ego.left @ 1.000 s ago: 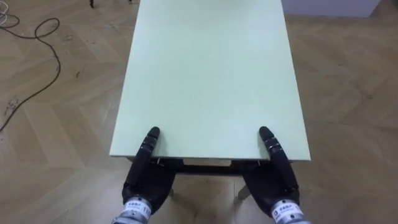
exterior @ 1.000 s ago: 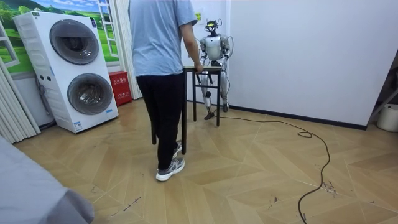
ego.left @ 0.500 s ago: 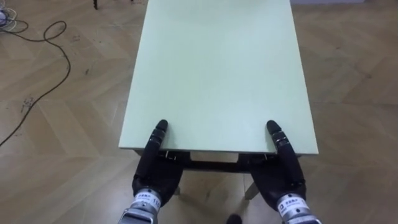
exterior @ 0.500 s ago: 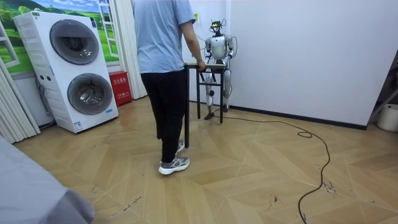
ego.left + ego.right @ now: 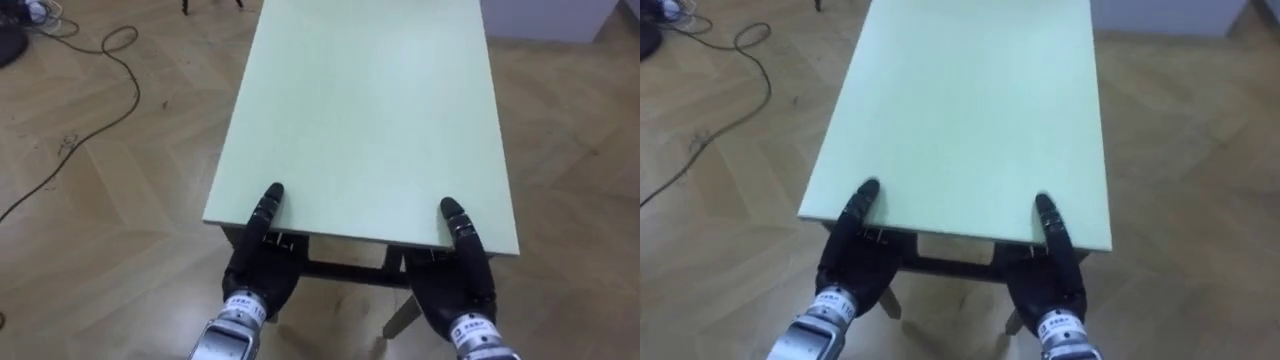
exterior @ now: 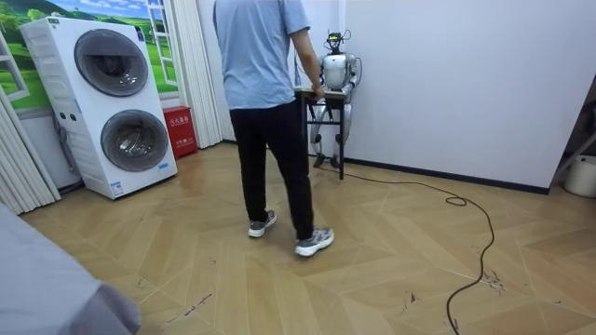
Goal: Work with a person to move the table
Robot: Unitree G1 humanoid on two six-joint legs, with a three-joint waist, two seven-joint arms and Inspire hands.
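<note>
In the room view the person in a pale blue shirt and dark trousers [image 6: 265,84] has stridden from left of centre to the middle of the frame. The person's feet are now wide apart in mid-step, with one hand at the far end of the pale green rectangular table [image 6: 321,90]. The table and the robot behind it have moved along with the person toward the upper right of centre, closer to the plain white wall [image 6: 447,84]. The stacked white washing machines [image 6: 107,102] at the left edge have not budged. I judge that the carry is well under way, with the robot giving ground as the person advances. Whether the table's legs are clear of the herringbone wooden floor [image 6: 372,261] is too small to tell.

In the eye views the whole picture has swung, which is the head's own movement. The tabletop [image 5: 370,110] now runs from the lower middle up to the top edge of the frame. Against the board itself nothing has slipped. The left hand [image 5: 258,272], low and left of centre, is at the near left corner as before. The right hand [image 5: 455,285], at lower right, keeps the near right corner. Each laps over the near edge onto the top, with the rest tucked beneath the board, so I cannot tell how firmly either is clamped.

The hold seems to have survived the walk. With the wall so near the robot, a stop or a turn looks due soon.
</note>
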